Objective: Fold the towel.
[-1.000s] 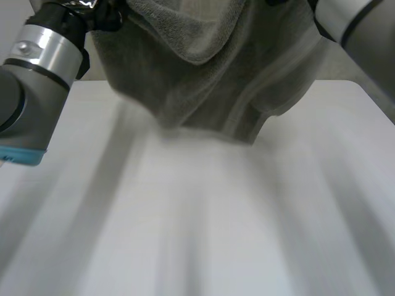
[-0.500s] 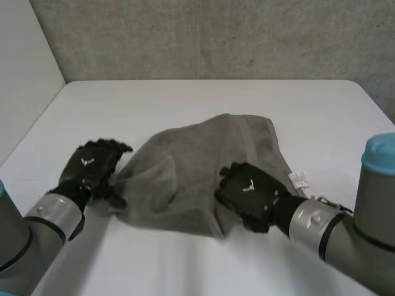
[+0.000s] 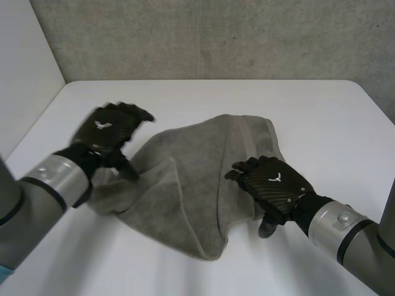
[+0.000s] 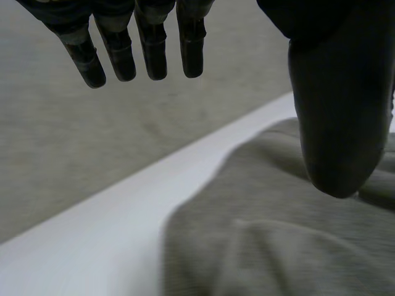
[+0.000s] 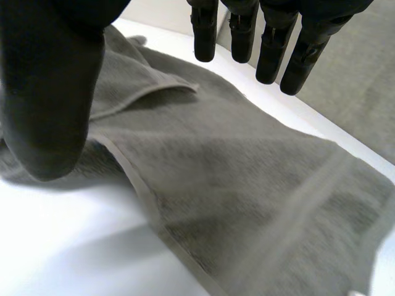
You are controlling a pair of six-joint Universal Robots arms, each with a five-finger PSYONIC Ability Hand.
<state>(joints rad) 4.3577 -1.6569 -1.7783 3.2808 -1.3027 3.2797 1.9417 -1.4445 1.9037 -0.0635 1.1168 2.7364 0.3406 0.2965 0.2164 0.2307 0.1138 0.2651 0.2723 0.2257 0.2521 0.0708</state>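
You have the towel (image 3: 185, 185) lying in a rumpled heap near the middle of the table (image 3: 197, 98). One flap is loosely doubled over on its near side, but no edges are lined up, so count the fold as barely begun. Your left hand (image 3: 111, 128) hovers above the towel's left end, fingers straight and thumb apart, holding nothing. Your right hand (image 3: 271, 185) is over the towel's right edge, fingers spread with no cloth between them and the thumb; whether it touches the cloth is unclear. What is left, as I judge it, is to flatten the towel, find its corners and bring one edge squarely onto the other.
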